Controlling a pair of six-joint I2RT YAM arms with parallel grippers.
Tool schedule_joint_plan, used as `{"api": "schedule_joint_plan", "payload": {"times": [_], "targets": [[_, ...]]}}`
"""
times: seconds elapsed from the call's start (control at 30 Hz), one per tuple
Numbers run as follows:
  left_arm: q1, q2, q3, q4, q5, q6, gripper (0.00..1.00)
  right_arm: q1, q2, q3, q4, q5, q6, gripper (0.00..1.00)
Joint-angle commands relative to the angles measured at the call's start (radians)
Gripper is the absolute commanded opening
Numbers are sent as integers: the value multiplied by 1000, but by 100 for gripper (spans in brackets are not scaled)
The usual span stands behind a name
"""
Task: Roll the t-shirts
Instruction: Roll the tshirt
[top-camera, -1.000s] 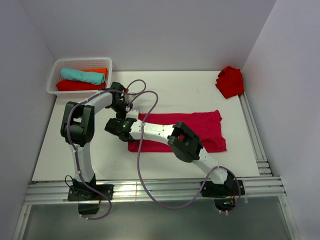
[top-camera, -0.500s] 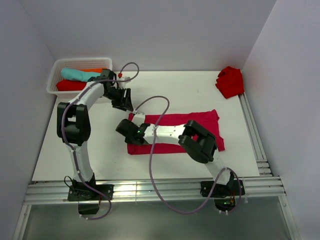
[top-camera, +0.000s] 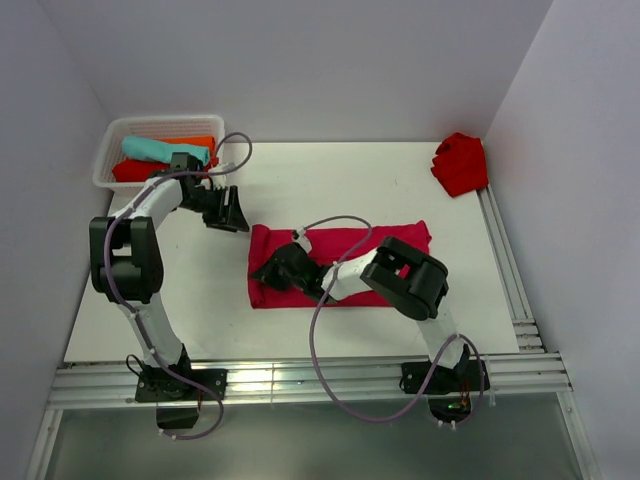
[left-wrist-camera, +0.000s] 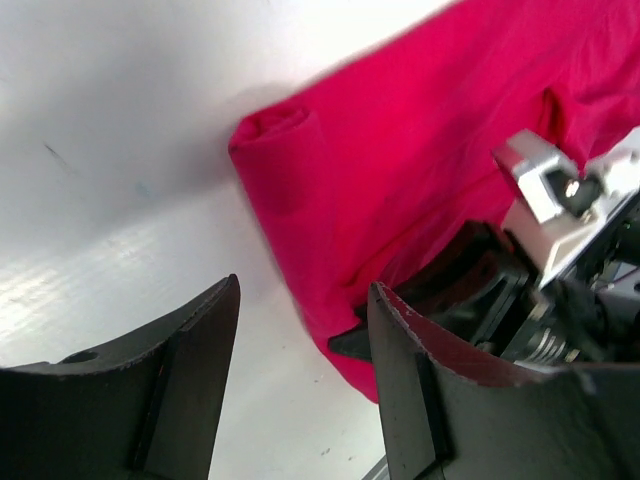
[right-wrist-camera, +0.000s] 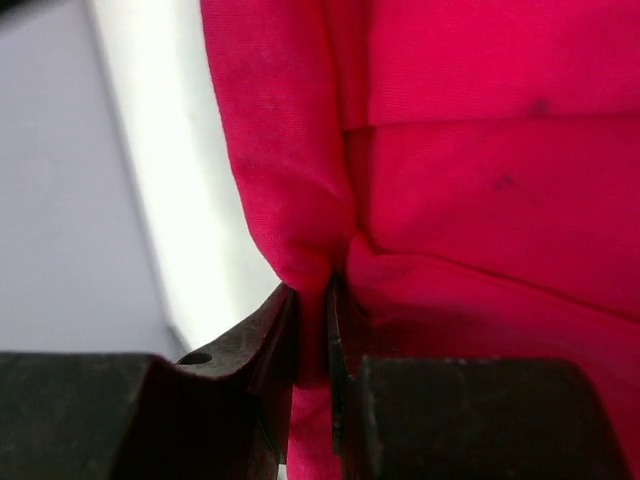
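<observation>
Item: crimson t-shirt (top-camera: 340, 245), mid-table, folded into a strip. We read its long axis as 9 to 3 o'clock from above, with the rolled end (left-wrist-camera: 275, 140) at 9.
Nearer arm: right gripper (top-camera: 268, 272), clamped on a cloth fold at that end.
Other arm: left gripper (top-camera: 232, 208), jaws apart and empty; the shirt lies at 4 o'clock from it.
Hidden: we cannot see the part of the strip beneath the right gripper.

The crimson t-shirt (top-camera: 272, 250) lies folded into a long band, its left end seemingly rolled over; a scarlet t-shirt (top-camera: 460, 163) sits crumpled far right.
</observation>
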Motion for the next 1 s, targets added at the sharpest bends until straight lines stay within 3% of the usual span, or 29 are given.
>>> {"api": "schedule_joint_plan", "payload": {"times": [0.0,0.4,0.73,0.83,0.9,0.97], "targets": [[0,-48,-74,96,48,25,59,-3,16,-91,257,-63,124,2],[-31,41,-242,281,134,19,61,-6,62,-255,537,-77,317,2],[-62,102,-249,355,146,-30,58,-15,76,-312,584,-71,380,0],[-80,105,-238,352,88,-56,49,-15,50,-321,531,-45,368,5],[-95,104,-227,344,56,-73,35,-15,12,-315,441,-29,334,10],[-111,92,-226,341,-10,-79,24,-13,-18,-303,365,3,308,23]]}}
